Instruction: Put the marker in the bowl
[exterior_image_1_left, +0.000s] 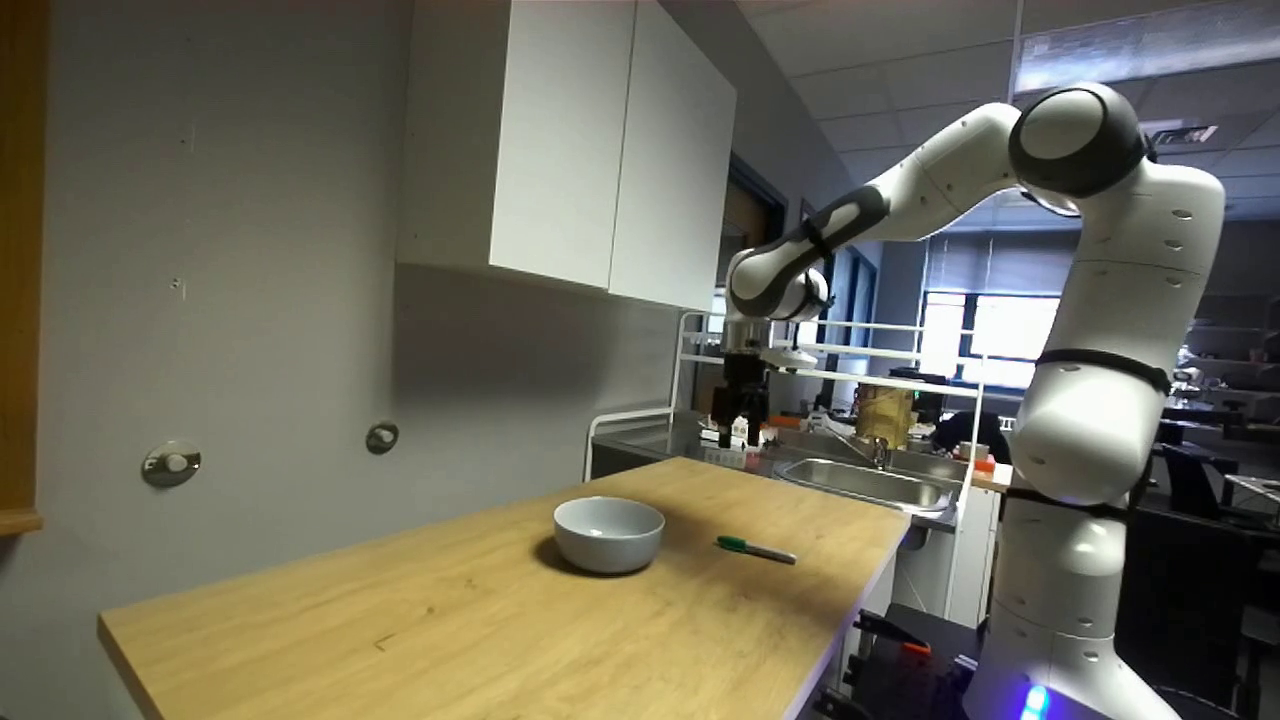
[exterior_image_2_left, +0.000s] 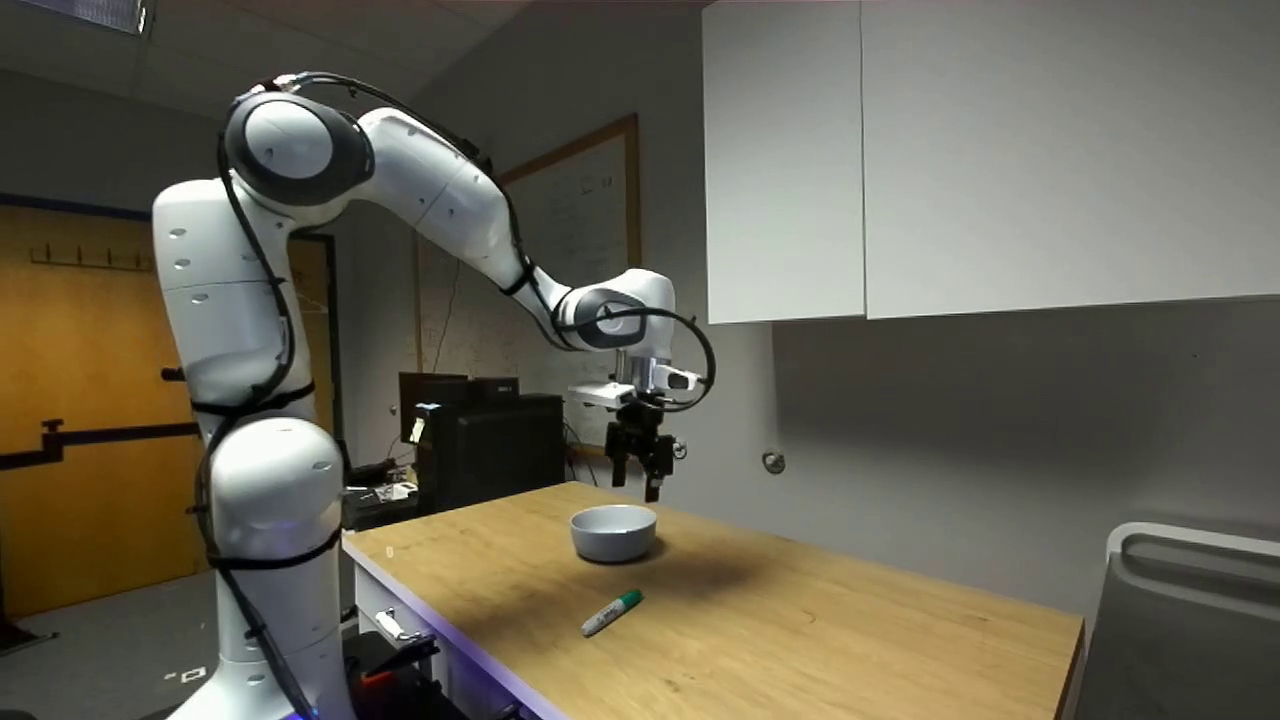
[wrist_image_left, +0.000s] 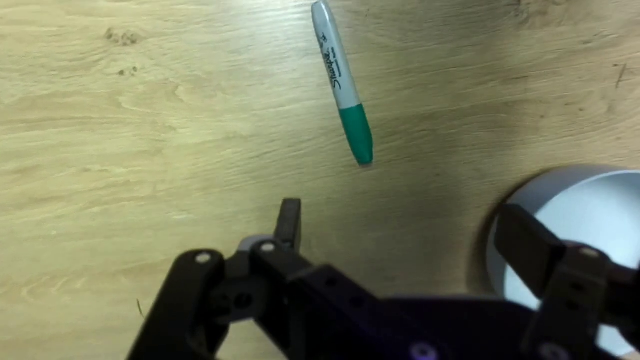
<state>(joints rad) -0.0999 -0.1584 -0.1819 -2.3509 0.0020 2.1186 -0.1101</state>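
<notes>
The marker, grey with a green cap, lies flat on the wooden table in both exterior views (exterior_image_1_left: 757, 549) (exterior_image_2_left: 612, 613). In the wrist view the marker (wrist_image_left: 342, 82) is at the top middle, cap towards the gripper. The round grey bowl stands upright on the table near it in both exterior views (exterior_image_1_left: 608, 545) (exterior_image_2_left: 613, 540). The bowl (wrist_image_left: 552, 186) is at the right edge of the wrist view, partly hidden by a finger. My gripper is open and empty, pointing down above the table, in both exterior views (exterior_image_1_left: 740, 438) (exterior_image_2_left: 636, 488) and the wrist view (wrist_image_left: 400, 210).
The wooden table (exterior_image_1_left: 430, 610) runs along a grey wall. White wall cabinets (exterior_image_1_left: 570, 150) hang above it; they also show in an exterior view (exterior_image_2_left: 960, 160). A metal sink (exterior_image_1_left: 870, 485) and a white rack frame (exterior_image_1_left: 640, 415) are beyond the table's end.
</notes>
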